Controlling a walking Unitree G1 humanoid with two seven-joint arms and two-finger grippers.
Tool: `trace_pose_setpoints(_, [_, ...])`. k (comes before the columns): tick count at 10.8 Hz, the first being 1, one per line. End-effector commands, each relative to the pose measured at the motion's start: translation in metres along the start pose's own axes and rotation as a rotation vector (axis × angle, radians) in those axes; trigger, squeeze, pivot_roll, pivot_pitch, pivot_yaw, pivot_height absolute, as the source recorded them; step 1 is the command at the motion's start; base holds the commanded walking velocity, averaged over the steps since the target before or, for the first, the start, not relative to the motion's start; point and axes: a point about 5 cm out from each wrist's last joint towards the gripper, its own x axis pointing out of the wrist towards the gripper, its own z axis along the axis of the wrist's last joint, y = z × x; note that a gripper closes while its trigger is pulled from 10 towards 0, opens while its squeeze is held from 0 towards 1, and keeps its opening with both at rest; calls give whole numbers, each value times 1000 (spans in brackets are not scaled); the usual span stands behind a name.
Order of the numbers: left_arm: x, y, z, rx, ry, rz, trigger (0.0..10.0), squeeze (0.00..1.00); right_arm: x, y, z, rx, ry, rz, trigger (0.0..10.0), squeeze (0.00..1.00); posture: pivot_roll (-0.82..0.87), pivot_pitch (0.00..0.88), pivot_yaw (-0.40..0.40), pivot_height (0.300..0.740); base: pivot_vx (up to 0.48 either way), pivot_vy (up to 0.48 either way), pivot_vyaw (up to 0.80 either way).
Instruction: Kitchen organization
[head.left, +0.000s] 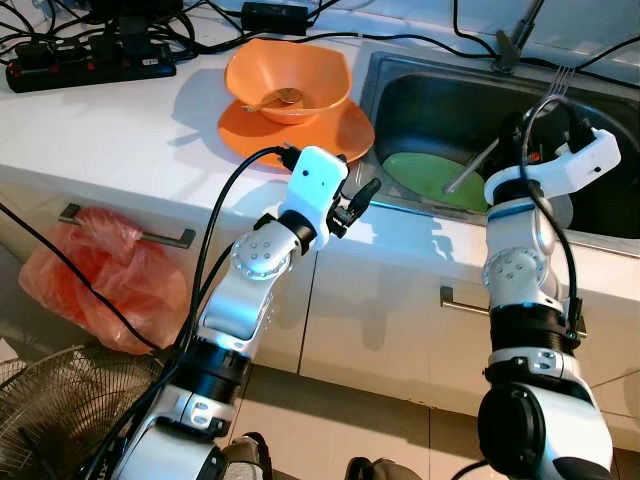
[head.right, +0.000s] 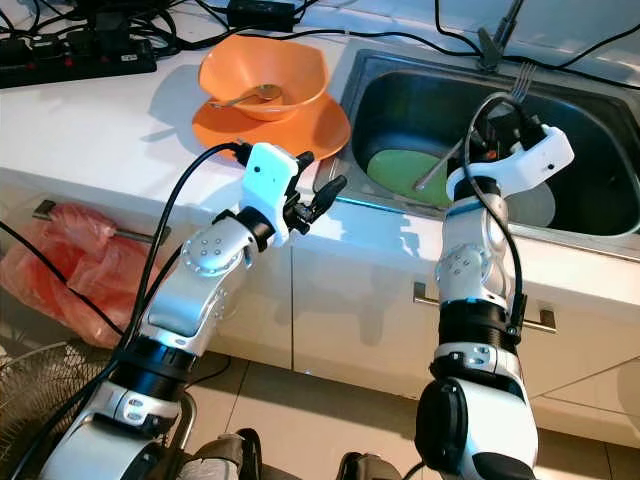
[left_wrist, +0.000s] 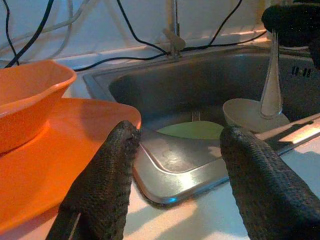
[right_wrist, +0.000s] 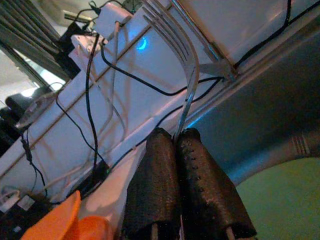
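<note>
Right gripper (right_wrist: 177, 137): pinching a fork (right_wrist: 176, 47) (tines up) above the sink (head.left: 420, 85). Left gripper (left_wrist: 175, 150): spread apart, beside orange plate (head.left: 330, 135).

Orange bowl (head.left: 288, 78) on orange plate (head.left: 300, 135); green plate (head.left: 432, 178) in steel-grey sink (head.left: 400, 80); red bag (head.left: 105, 275).

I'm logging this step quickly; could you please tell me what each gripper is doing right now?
Left gripper: open, empty, at the sink's edge.
Right gripper: shut on a fork, above the sink.
</note>
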Motion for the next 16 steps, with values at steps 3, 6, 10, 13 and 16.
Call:
trace_pose_setpoints(3, [-1,-4,4,12,-19,-14,10000,0,-6,-5,-6,-55,-15,14,10000,0,69,129,-68,740,0,0,0])
trace_pose_setpoints(6, [-1,-5,5,18,-25,-13,10000,0,-14,-9,-18,-121,3,31,10000,0,72,131,-68,740,0,0,0])
trace_pose_setpoints(10, [-1,-2,7,15,-43,10,10000,0,-11,-3,-10,-131,-68,48,10000,0,74,128,-69,740,0,0,0])
trace_pose_setpoints(13, [-1,-6,-2,-14,-7,-4,10000,0,-5,0,-11,-238,-55,84,10000,0,72,124,-67,740,0,0,0])
trace_pose_setpoints(16, [-4,-9,-15,-61,21,19,10000,0,6,3,-5,-278,-60,99,10000,0,66,113,-68,740,0,0,0])
